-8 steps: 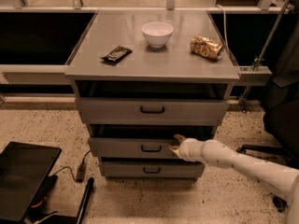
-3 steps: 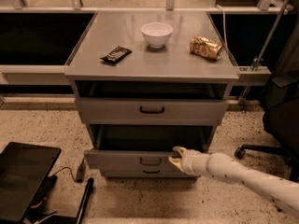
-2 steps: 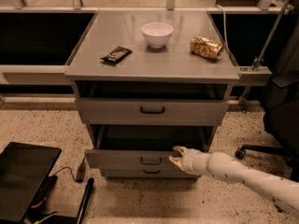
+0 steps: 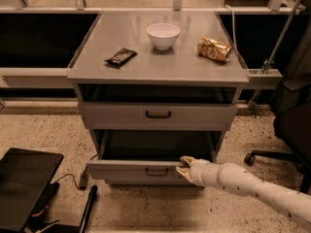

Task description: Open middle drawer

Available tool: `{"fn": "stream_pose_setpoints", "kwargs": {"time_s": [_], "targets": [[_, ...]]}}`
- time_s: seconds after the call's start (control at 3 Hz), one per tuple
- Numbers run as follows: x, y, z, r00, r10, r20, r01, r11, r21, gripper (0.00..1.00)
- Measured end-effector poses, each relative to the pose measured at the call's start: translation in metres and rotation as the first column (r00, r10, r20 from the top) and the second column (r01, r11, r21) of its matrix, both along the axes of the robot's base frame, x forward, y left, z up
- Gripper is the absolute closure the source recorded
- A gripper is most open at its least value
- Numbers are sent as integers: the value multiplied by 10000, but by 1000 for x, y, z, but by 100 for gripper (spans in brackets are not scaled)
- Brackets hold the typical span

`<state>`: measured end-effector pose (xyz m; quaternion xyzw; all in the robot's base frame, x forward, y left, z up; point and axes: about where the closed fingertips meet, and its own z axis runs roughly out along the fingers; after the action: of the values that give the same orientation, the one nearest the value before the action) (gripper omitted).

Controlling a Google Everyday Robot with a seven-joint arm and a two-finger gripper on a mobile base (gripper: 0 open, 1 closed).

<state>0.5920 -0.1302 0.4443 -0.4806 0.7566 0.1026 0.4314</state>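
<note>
The middle drawer [image 4: 116, 170] is seen pulled well out of the cabinet [image 4: 160, 64], below the top drawer [image 4: 112, 114], and its front's upper edge is clamped just right of the handle [image 4: 157, 172] by the gripper [image 4: 183, 165].

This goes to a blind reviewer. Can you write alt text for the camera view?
The middle drawer of a grey cabinet stands pulled out, with the robot's gripper at its front edge, right of the handle. A white bowl, a dark wrapper and a crumpled gold packet sit on top.
</note>
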Motion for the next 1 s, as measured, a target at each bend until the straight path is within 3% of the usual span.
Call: {"fn": "stream_pose_setpoints", "kwargs": {"time_s": [1.0], "targets": [[-37,1,-6,9997,142,-196,-134,9990,415,100]]}}
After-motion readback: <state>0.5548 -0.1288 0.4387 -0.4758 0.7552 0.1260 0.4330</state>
